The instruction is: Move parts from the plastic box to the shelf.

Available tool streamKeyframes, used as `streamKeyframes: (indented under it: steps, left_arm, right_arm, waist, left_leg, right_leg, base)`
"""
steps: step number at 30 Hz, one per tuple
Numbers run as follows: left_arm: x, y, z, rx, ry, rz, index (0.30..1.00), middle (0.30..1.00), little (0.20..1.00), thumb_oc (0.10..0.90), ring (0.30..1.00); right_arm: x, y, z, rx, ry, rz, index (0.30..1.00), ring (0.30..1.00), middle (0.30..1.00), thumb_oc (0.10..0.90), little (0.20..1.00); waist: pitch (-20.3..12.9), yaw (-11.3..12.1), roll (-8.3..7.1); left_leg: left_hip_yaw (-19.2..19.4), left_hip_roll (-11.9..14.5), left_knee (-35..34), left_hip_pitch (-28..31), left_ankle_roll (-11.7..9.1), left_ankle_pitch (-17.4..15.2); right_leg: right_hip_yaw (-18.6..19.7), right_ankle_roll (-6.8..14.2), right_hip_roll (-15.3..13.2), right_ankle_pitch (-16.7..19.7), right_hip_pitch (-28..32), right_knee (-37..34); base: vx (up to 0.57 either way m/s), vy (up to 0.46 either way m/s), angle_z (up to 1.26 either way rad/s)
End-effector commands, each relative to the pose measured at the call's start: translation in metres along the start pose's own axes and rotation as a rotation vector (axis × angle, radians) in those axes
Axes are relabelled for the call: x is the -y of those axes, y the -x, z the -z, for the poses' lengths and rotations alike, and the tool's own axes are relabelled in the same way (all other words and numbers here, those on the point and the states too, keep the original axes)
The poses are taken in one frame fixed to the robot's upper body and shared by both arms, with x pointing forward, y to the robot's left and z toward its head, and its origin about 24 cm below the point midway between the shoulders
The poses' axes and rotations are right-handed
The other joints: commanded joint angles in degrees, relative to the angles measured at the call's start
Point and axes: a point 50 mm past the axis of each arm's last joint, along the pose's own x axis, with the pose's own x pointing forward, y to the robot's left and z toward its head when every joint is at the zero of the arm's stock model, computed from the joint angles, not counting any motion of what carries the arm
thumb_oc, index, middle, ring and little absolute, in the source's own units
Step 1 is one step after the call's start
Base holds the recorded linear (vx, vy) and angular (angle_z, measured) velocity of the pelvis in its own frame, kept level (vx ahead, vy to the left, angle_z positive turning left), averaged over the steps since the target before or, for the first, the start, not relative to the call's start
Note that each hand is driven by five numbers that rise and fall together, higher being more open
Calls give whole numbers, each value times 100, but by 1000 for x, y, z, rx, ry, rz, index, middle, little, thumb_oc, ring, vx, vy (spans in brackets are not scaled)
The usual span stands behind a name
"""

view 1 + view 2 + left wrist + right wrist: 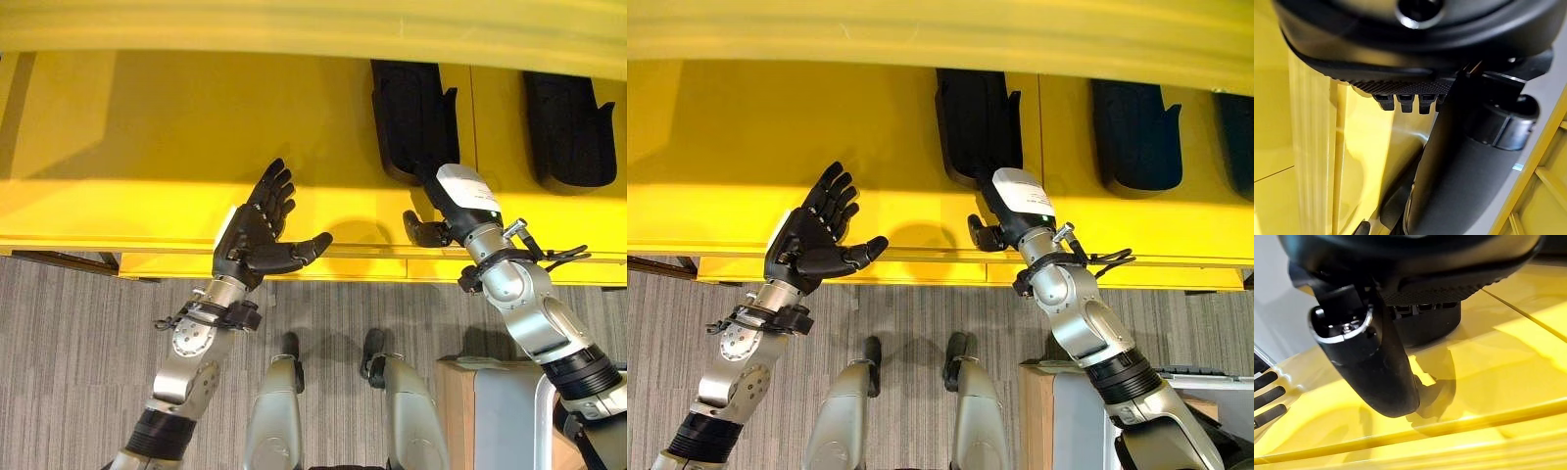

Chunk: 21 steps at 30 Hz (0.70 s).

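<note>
- Your left hand (257, 230) hovers over the front lip of the yellow shelf (167, 137), palm facing inward, fingers spread and straight, holding nothing.
- Your right hand (460, 201) reaches onto the shelf and meets the near end of a black part (411, 113) lying there; its fingers are open and not gripping it.
- A second black part (568, 127) lies on the shelf further to the right, well apart from both hands.

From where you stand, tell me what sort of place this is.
Probably a factory or warehouse parts station: a yellow shelf holds black parts side by side, above grey carpet. The right hand reaches to one part.
</note>
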Motion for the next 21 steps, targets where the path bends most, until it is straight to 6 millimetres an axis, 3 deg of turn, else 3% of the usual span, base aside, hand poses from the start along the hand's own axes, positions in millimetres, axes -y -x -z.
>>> streamKeyframes:
  steps: [1, 7, 11, 21]
  left_arm:
    - [21, -3, -50, 259, -37, 115, 1000, 1000, 1000, 900, 1000]
    - [21, -3, -50, 260, -43, 115, 1000, 1000, 1000, 900, 1000]
    - [21, -4, -50, 258, -32, 111, 1000, 1000, 1000, 900, 1000]
    - [24, -4, -49, 249, -21, 115, 1000, 1000, 1000, 900, 1000]
  right_arm:
    - [31, -4, -14, 67, 18, 118, 1000, 1000, 1000, 900, 1000]
    - [35, -6, -20, 100, 51, 146, 1000, 1000, 1000, 900, 1000]
    - [38, -8, -39, 210, 23, 166, 1000, 1000, 1000, 900, 1000]
    - [34, -9, -51, 254, -1, 155, 1000, 1000, 1000, 900, 1000]
  waist:
    - [-336, 6, 90]
    - [-352, 20, 104]
    - [-363, 43, 144]
    - [-376, 81, 166]
  left_leg:
    - [409, 270, -357, 571, -27, 63]
    - [409, 252, -316, 559, -32, 45]
    - [379, 217, -265, 548, -30, 7]
    - [364, 181, -250, 563, -23, -23]
  right_leg:
    - [253, 281, 33, -415, 464, 159]
    - [253, 263, 40, -431, 472, 174]
    - [258, 265, 21, -449, 463, 212]
    - [255, 271, -7, -456, 475, 222]
  base:
    - [0, 0, 0]
    - [11, 2, 0]
    - [27, 20, -1]
    - [0, 0, 0]
